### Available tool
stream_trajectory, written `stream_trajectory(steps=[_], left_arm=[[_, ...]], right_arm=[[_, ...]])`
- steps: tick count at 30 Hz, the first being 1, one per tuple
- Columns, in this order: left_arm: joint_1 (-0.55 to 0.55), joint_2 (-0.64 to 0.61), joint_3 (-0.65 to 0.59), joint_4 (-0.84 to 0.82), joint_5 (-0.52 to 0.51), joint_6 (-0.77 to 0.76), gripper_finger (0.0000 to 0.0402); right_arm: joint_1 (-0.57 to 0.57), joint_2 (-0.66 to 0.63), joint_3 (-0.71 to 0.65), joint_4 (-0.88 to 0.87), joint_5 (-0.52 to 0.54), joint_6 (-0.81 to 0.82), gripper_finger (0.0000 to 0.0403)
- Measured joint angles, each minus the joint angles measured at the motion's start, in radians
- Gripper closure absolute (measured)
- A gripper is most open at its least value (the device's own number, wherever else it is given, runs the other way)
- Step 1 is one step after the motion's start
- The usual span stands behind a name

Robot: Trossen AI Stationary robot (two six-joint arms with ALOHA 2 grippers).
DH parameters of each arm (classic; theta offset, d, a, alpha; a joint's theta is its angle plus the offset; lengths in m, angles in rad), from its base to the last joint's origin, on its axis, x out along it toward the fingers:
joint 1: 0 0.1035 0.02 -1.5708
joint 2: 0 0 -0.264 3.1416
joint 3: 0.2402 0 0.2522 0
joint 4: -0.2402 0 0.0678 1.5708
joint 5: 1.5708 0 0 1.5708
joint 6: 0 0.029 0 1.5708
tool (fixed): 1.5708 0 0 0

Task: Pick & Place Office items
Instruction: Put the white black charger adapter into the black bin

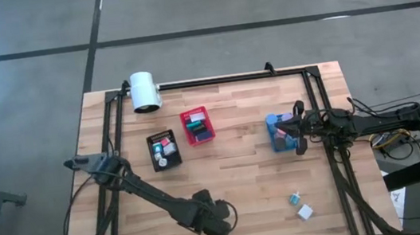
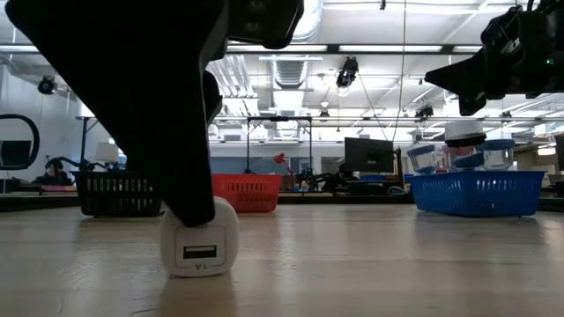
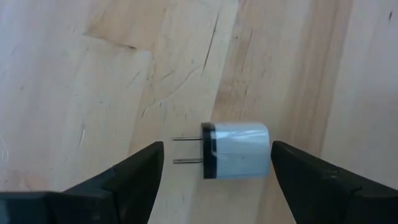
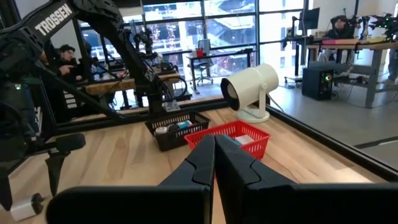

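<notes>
A pale wooden surface [image 1: 242, 186] in a bright, glass-walled workshop carries three small slotted bins: a black bin [image 1: 163, 150], a red bin [image 1: 197, 126] and a blue bin [image 1: 280, 134], with a white cylinder [image 1: 144, 91] standing at the far edge. At the near edge, the left end effector [image 3: 214, 163] hangs low over a small white plug-in charger [image 3: 235, 151] lying on its side, its two metal prongs pointing out sideways; the fingers [image 3: 127, 174] stand wide apart, one on each side of the charger and clear of it, so nothing is held. In the low view the charger [image 2: 199, 236] rests on the wood directly under the dark arm. The right end effector [image 4: 214, 163] is pinched shut and empty, poised above the blue bin. Two more small pieces, a teal one [image 1: 293, 199] and a white block [image 1: 305, 212], lie loose on the near right of the surface, well apart from the charger. The risk from here appears to lie in the rounded charger body: if the fingers close off-centre or catch the prongs, it could roll, twist or squirt out sideways. A grasp begun too high could likewise only brush the top and push the charger toward the near edge.
</notes>
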Motion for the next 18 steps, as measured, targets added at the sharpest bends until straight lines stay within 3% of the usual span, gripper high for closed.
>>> stream_trajectory(steps=[11,18], left_arm=[[0.0,0.001,-0.009,0.011,0.002,0.016,0.0114],[-0.001,0.002,-0.043,0.063,0.003,0.019,0.0178]], right_arm=[[0.0,0.03,0.0,0.0,0.001,0.001,0.0394],[0.0,0.046,0.0,0.013,0.0,0.001,0.0394]])
